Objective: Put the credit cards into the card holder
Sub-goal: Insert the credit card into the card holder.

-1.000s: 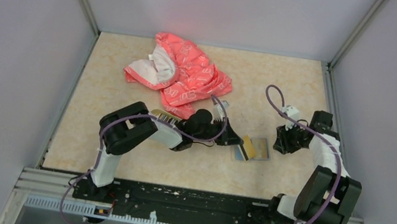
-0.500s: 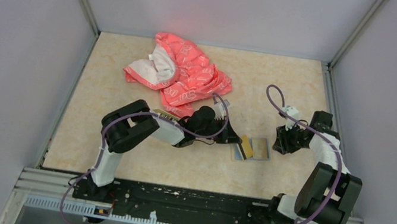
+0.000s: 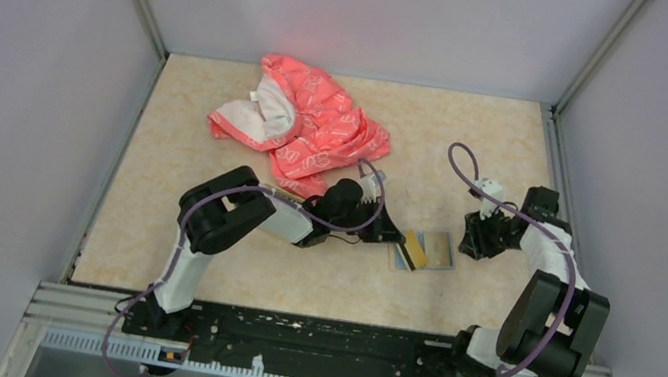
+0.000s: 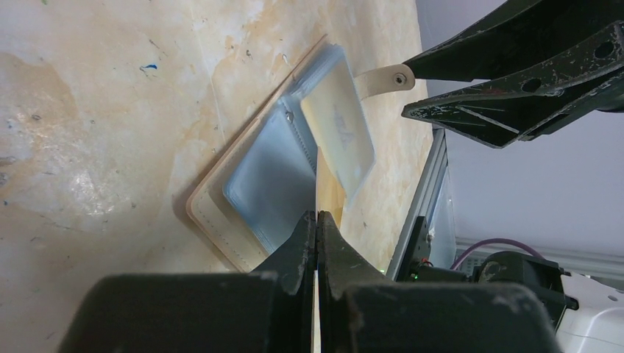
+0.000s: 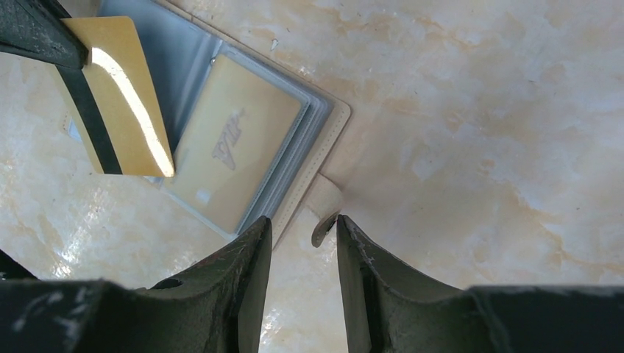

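Mid-table: left gripper (image 4: 317,219) clamped on gold card (image 5: 121,88) by one end; we judge it stiff, slick; right gripper (image 5: 303,224) jaws apart, straddling card holder (image 5: 334,123) tab (image 5: 324,204).

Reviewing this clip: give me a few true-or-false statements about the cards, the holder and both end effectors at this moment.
1. The left end effector is shut on a gold card with a dark stripe. True.
2. The card holder lies closed and snapped. False: it lies open, with its clear sleeves showing.
3. A pale card sits inside one sleeve. True.
4. The right end effector grips the pink cloth. False: its jaws stand apart around the holder's snap tab, and the cloth lies apart at the far side of the table.
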Robot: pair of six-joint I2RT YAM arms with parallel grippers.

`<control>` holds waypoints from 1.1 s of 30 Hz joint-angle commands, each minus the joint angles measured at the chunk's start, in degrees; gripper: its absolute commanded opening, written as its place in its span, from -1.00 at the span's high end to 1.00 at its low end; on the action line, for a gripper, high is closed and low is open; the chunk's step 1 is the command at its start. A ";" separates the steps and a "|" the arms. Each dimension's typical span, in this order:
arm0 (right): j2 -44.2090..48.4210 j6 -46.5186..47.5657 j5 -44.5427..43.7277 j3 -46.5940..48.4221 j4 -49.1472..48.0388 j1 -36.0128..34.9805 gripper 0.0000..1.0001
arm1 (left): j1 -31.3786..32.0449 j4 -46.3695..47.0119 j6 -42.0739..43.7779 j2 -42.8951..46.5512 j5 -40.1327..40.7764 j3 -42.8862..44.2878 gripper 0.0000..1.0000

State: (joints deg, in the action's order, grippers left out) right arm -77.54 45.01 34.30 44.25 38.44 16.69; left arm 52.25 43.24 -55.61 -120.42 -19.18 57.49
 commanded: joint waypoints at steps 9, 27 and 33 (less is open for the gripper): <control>0.33 0.86 1.46 0.43 -1.31 0.58 0.25 | -0.62 -6.38 0.68 -2.50 -0.24 5.08 1.00; 0.55 1.04 2.24 0.49 -1.30 0.54 0.26 | -1.36 -12.98 0.77 -6.08 -5.93 10.57 1.00; 0.70 1.04 2.41 0.54 -1.39 0.54 0.26 | -1.36 -15.84 0.88 -7.64 -6.54 13.21 1.00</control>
State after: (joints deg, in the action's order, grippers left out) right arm -77.54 45.01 34.83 44.25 38.28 16.69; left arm 51.00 31.51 -55.83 -125.67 -24.86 68.82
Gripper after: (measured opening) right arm 0.373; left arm 0.007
